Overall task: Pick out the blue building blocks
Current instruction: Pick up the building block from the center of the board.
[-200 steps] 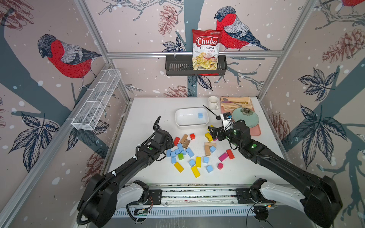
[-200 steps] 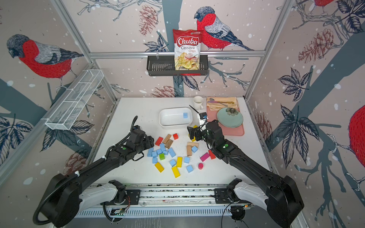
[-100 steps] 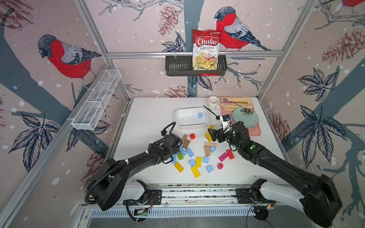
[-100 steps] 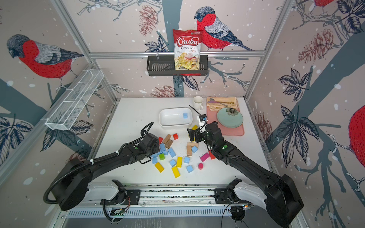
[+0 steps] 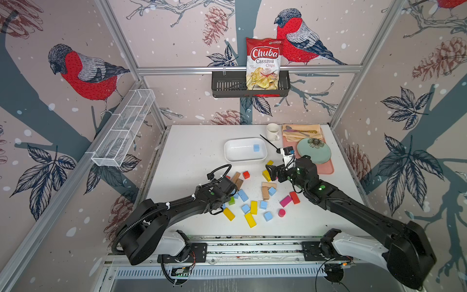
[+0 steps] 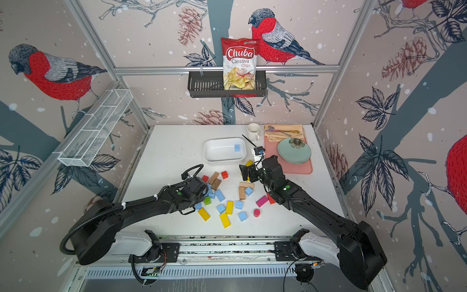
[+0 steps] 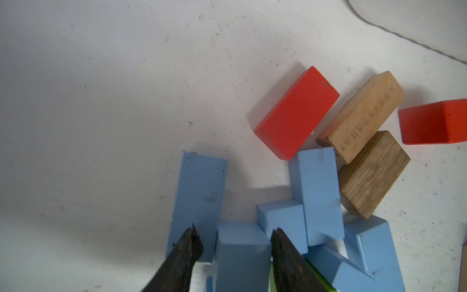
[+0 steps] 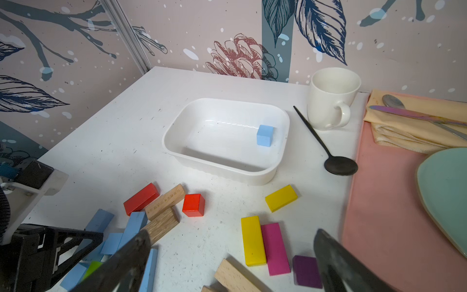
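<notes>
Blue building blocks [image 5: 242, 195]: clustered mid-table; one in white tray [image 5: 238, 153].
Left gripper [image 7: 235, 228]: moved in, jaws narrowing astride a blue cube [image 7: 240, 255]; grip unconfirmed.
Right gripper [image 8: 232, 233]: wide open, empty.
Meaning: next pick imminent.

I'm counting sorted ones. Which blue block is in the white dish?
The lone blue cube inside the white dish; the other blue blocks lie on the table.

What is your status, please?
Left gripper open astride a blue block. Right gripper open, empty. One blue cube in white tray. Crowded by blue neighbours.
</notes>
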You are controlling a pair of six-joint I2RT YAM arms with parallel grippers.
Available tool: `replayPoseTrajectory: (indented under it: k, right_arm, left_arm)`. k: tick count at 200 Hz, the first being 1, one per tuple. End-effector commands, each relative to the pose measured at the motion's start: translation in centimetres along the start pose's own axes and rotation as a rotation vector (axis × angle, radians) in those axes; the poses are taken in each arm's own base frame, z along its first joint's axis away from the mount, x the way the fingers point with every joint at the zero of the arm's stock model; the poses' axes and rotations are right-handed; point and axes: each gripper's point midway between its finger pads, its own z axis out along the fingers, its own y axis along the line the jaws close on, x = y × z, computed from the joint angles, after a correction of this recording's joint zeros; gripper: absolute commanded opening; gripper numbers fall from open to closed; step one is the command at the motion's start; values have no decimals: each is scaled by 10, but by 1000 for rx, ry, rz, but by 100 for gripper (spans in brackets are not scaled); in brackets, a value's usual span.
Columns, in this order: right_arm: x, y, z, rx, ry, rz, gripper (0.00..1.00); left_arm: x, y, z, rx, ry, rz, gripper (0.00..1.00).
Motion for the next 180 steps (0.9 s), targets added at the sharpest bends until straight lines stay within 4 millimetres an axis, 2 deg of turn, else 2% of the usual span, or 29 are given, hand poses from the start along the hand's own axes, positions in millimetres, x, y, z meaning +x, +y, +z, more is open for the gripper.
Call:
replayPoseTrajectory:
  k: [1,133,180]
  right_arm:
    - [-5,1,-1,-4,-24,11,100]
    - [3,-5,0,28,-12,15,100]
    - [4,-7,-2,35,-20,16,100]
  left_arm:
    - [-1,6,1,-39,-11,-4,48]
    - [-5,-7,2,-86,-18,116,44]
    - [-3,-5,3,-104,-13,145,43]
